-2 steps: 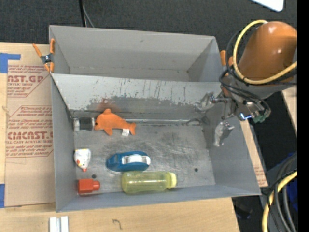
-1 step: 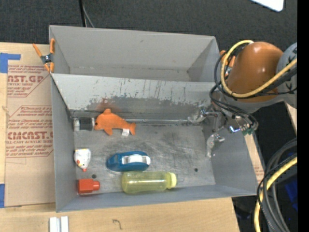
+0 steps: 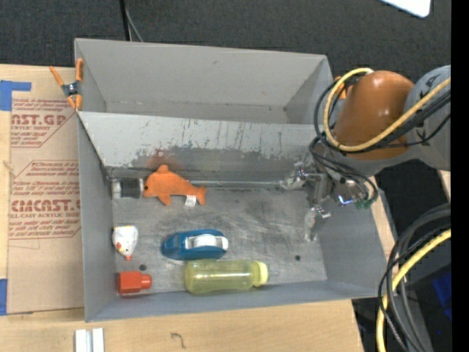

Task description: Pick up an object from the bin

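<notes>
My gripper (image 3: 314, 213) hangs low at the right side of the bin, over bare metal floor with no loose thing under it. The nearest thing is a pale yellow plastic bottle (image 3: 223, 276), lying on its side along the front wall to the gripper's lower left. Just behind the bottle rests a blue tape dispenser (image 3: 194, 245) with a white roll showing. Both lie well apart from the gripper.
An orange toy fish (image 3: 173, 187) lies near the back left, beside a small black and silver cylinder (image 3: 127, 189). A white toy chicken (image 3: 124, 240) and a red block (image 3: 133, 283) sit in the front left corner. The arm's orange cover and cables overhang the right rim.
</notes>
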`<state>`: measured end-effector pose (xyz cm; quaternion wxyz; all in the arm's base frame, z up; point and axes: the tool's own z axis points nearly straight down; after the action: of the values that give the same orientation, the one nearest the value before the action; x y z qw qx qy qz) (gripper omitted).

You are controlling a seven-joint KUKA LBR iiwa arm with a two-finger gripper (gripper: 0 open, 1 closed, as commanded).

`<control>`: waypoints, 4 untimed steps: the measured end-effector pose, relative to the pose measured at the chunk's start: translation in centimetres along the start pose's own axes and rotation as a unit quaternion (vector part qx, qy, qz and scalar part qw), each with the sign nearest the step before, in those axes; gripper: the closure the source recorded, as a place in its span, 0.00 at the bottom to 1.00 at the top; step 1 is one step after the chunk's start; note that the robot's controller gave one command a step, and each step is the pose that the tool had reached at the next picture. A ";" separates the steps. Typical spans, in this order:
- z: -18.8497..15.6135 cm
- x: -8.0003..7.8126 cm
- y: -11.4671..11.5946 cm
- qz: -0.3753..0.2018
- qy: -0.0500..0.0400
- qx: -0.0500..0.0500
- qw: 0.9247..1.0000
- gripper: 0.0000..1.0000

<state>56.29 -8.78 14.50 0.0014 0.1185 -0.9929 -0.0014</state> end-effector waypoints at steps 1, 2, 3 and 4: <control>-3.5 -1.6 1.1 -0.044 -0.002 0.002 0.999 0.00; 0.4 -1.8 2.1 -0.091 -0.006 0.003 0.996 0.00; -0.2 -0.8 4.0 -0.115 0.005 -0.002 0.993 0.00; -2.5 1.2 5.7 -0.165 -0.007 0.004 0.986 0.00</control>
<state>53.80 -3.52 17.05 -0.0063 0.2807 -0.9598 0.0019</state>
